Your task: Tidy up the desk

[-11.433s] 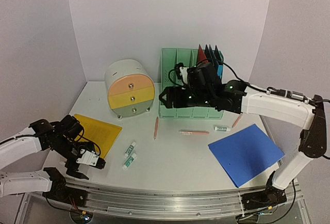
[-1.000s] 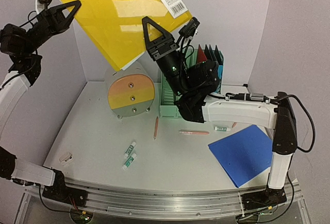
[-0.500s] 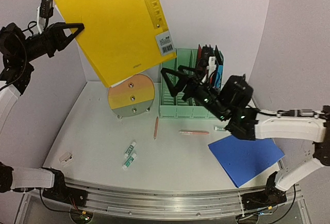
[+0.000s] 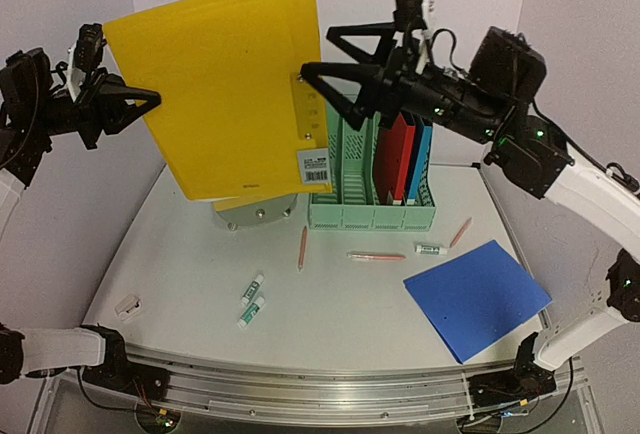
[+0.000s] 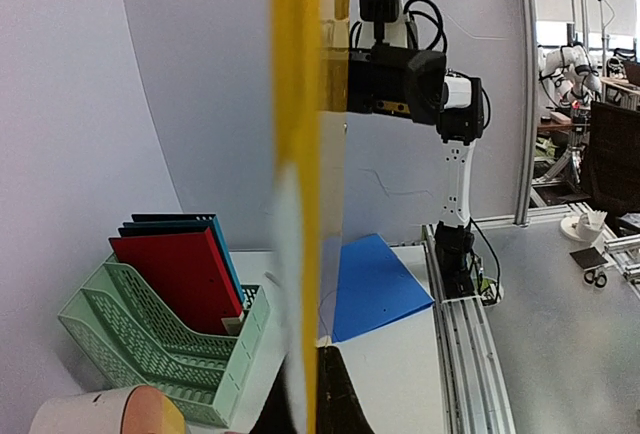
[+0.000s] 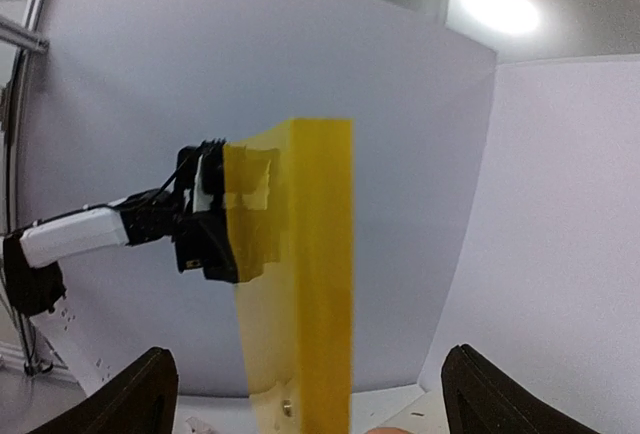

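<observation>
A yellow folder (image 4: 230, 94) hangs upright in the air above the back left of the white desk (image 4: 340, 304). My left gripper (image 4: 135, 99) is shut on its left edge. In the left wrist view the folder (image 5: 300, 204) stands edge-on, rising from between the dark fingers (image 5: 345, 409). My right gripper (image 4: 318, 52) is open at the folder's right edge. From the right wrist camera the folder (image 6: 300, 274) stands in the wide gap between the fingers (image 6: 130, 394), touching neither.
A mint-green rack (image 4: 350, 184) at the back holds red and blue folders (image 4: 395, 159). A blue folder (image 4: 478, 297) lies at the front right. Pencils (image 4: 302, 247) (image 4: 377, 255) and small tubes (image 4: 252, 289) (image 4: 430, 248) are scattered mid-desk. The drawer unit (image 4: 255, 214) is mostly hidden.
The left gripper has swung the yellow folder down and more upright. The right arm dropped away in front of the rack, then rose to the folder's right edge with jaws wide.
</observation>
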{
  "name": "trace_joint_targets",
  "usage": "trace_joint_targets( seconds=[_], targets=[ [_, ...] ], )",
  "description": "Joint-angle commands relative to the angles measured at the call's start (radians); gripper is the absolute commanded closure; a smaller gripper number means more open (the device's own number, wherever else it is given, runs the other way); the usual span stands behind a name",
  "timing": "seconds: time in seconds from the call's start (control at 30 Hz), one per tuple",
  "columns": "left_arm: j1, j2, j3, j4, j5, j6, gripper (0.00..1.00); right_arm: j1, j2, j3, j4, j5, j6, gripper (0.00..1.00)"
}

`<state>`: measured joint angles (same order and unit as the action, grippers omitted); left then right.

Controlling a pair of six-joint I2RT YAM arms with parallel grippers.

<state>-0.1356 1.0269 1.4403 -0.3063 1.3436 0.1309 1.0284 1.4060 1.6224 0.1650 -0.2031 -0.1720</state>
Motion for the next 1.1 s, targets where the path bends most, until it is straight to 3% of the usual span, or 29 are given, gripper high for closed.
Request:
trace_joint_targets(
  seconds=[0.0, 0.07, 0.33, 0.43, 0.47, 0.53, 0.57, 0.7, 0.77, 0.93, 1.07],
  targets=[
    [0.002, -0.004, 0.048, -0.021, 0.027, 0.041, 1.00, 0.004, 0.087, 0.071, -0.120, -0.175, -0.032, 0.09],
    [0.001, -0.005, 0.049, -0.030, 0.040, 0.047, 1.00, 0.005, 0.111, 0.093, -0.121, -0.173, -0.032, 0.20],
    [0.001, 0.007, 0.060, -0.106, 0.039, 0.104, 1.00, 0.005, 0.162, 0.122, -0.119, -0.230, -0.015, 1.00],
    [0.002, 0.007, 0.051, -0.118, -0.058, 0.112, 0.97, 0.005, 0.125, 0.079, -0.116, -0.181, -0.012, 1.00],
    [0.002, 0.006, 0.045, -0.121, -0.117, 0.115, 0.74, 0.004, 0.105, 0.059, -0.113, -0.129, -0.010, 1.00],
    [0.001, 0.000, 0.029, -0.123, -0.250, 0.118, 0.14, 0.004, 0.062, 0.024, -0.108, 0.026, 0.002, 1.00],
    [0.001, -0.006, 0.022, -0.125, -0.309, 0.127, 0.01, 0.004, 0.042, -0.003, -0.103, 0.126, 0.010, 1.00],
    [0.002, -0.031, -0.019, -0.105, -0.644, 0.160, 0.00, 0.002, -0.047, -0.115, -0.051, 0.843, 0.068, 1.00],
    [0.001, -0.041, -0.043, -0.095, -0.773, 0.175, 0.00, 0.000, -0.063, -0.152, -0.022, 1.082, 0.069, 1.00],
    [0.001, -0.054, -0.095, -0.100, -0.811, 0.179, 0.00, 0.000, 0.017, -0.132, 0.114, 1.189, -0.011, 1.00],
    [0.002, -0.072, -0.150, -0.050, -0.803, 0.145, 0.00, -0.004, 0.114, -0.130, 0.396, 1.270, -0.125, 1.00]
  ],
)
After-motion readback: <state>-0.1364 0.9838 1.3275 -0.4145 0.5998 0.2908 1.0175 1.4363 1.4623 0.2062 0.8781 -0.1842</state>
